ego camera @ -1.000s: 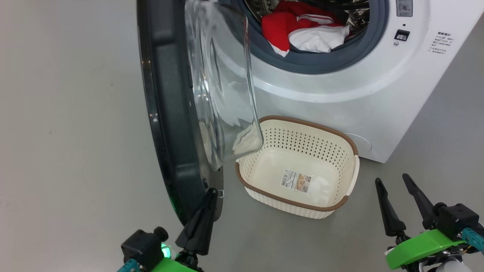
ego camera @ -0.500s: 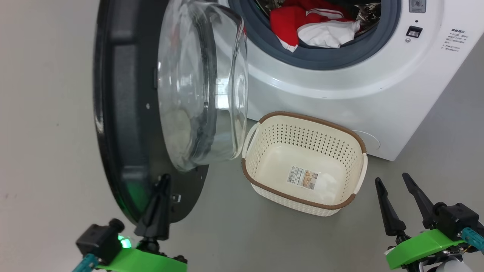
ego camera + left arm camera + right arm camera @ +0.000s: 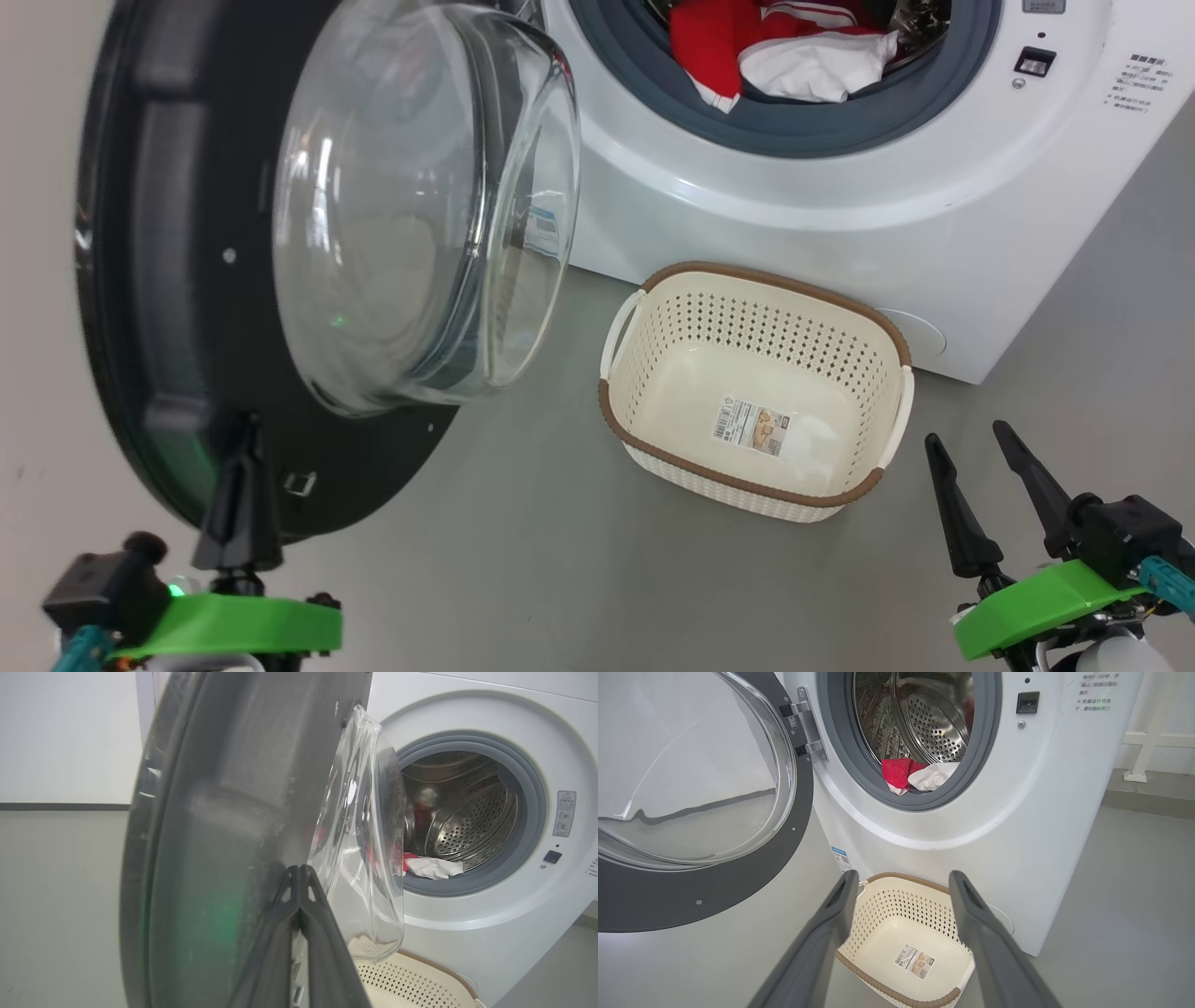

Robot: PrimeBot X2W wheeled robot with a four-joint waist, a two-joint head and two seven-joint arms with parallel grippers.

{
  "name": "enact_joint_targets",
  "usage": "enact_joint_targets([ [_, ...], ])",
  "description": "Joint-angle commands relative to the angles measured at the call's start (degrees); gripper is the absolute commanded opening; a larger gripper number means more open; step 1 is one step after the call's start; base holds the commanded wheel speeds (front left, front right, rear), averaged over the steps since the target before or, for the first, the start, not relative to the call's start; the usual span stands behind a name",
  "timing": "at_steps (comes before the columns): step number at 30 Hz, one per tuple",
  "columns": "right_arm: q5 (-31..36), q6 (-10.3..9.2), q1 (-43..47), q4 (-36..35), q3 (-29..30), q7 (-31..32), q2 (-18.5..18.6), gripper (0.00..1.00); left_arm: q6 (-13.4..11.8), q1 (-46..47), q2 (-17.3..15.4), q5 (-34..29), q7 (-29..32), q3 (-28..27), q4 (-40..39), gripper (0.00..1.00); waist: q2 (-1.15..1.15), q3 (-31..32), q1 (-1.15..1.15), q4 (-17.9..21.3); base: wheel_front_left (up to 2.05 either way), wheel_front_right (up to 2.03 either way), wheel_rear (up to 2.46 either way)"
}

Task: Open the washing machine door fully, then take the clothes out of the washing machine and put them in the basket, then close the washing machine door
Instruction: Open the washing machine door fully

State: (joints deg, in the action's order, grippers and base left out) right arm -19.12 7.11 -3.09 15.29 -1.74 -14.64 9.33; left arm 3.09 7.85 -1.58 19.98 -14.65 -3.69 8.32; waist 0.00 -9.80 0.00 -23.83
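Note:
The washing machine door (image 3: 140,308) stands swung out to the left, its clear glass bowl (image 3: 411,205) bulging toward the washing machine (image 3: 840,215). My left gripper (image 3: 247,439) is shut, and its tips rest against the lower inner face of the door (image 3: 224,835). Red and white clothes (image 3: 775,47) lie at the drum's mouth. The cream basket (image 3: 747,277) sits on the floor in front of the machine with only a label sticker inside. My right gripper (image 3: 968,437) hangs open at the lower right, near the basket (image 3: 887,910) and holding nothing.
Grey floor (image 3: 523,579) spreads between the door and the basket. A white wall (image 3: 65,732) stands left of the machine. A raised ledge with a white post (image 3: 1139,756) lies to the machine's right.
The door has swung wider open to the left, and my shut left gripper has moved left with it against its inner face. The right gripper has stayed put.

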Motion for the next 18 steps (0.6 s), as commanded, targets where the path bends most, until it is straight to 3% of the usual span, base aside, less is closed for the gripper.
enact_joint_targets([
  [1, 0.8, 0.37, -1.7, -1.4, -1.5, -0.4, 1.0, 1.00, 0.0, 2.5, -1.3, -0.9, -0.3, -4.2, -0.9, 0.00, 0.00, -0.3, 0.00, 0.2, 0.00, 0.00, 0.00],
  [18, 1.3, 0.37, -3.3, -1.8, -1.3, -0.4, 2.3, 1.00, 3.7, 11.3, -2.6, -7.2, -0.3, -17.0, 6.7, 0.00, 0.00, -3.4, 0.00, 0.8, 0.00, 0.00, 0.00],
])
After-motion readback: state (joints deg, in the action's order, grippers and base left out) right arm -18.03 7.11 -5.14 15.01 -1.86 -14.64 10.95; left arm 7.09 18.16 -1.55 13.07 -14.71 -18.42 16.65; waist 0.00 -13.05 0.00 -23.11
